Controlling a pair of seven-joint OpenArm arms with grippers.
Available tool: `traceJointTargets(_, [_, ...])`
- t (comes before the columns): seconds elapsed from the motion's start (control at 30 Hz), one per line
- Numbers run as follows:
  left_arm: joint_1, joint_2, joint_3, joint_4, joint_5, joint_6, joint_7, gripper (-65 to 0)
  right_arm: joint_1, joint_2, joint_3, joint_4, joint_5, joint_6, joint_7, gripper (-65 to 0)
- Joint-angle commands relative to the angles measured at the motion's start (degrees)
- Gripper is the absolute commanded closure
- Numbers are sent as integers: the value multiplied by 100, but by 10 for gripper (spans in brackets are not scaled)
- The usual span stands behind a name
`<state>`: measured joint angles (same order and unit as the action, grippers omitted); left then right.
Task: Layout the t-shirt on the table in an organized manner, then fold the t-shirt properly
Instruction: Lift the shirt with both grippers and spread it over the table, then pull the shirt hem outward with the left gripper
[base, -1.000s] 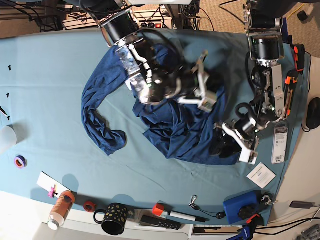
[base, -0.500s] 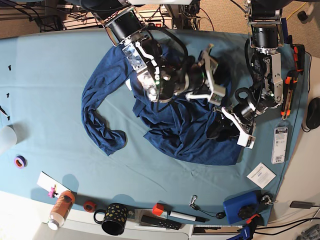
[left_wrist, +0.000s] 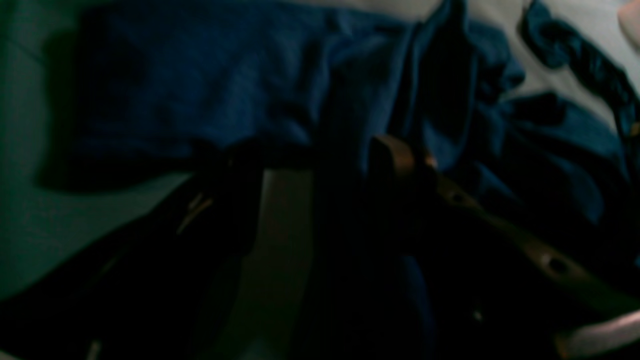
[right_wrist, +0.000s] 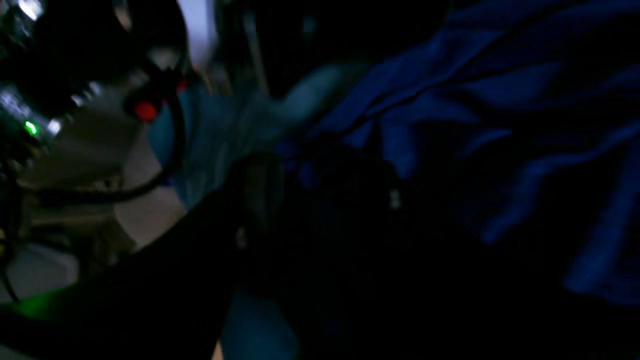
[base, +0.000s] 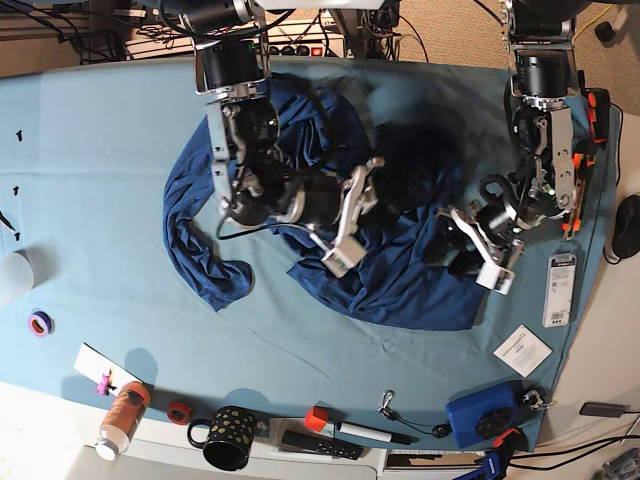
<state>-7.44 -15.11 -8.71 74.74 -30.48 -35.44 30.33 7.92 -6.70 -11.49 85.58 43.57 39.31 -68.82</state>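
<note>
I see the t-shirt (base: 385, 275) crumpled mid-desk (base: 90, 180). My right pincer (base: 352, 218) hangs over its middle, prongs apart, empty; my left pincer (base: 478, 248) gapes at its right edge.

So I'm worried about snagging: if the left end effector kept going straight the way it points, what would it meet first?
Most likely the t-shirt: the left end effector points across the table into the navy fabric. Depth is unclear.
</note>
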Motion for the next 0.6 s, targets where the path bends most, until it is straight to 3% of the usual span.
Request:
traceJointTargets(0.0, [-111, -44, 85, 101, -151, -39, -116, -339, 111, -59, 92, 111, 256, 69, 109, -262])
traceJointTargets(0.13, [-133, -42, 577, 101, -120, -7, -149, -337, 109, -57, 446, 109, 396, 69, 105, -262])
traceJointTargets(0.2, [-162, -42, 828, 101, -74, 295, -184, -312, 107, -52, 612, 109, 391, 69, 50, -262])
traceJointTargets(0.3, [-232, -42, 1137, 101, 256, 612, -337, -200, 74, 0, 767, 109, 299, 69, -87, -262])
traceJointTargets(0.43, [-367, -44, 1263, 101, 479, 758, -636, 0, -59, 4, 772, 109, -581, 69, 0, -261])
traceJointTargets(0.57, [-649, -46, 1261, 101, 483, 761, -632, 0, -234, 4, 774, 109, -1051, 69, 188, -260])
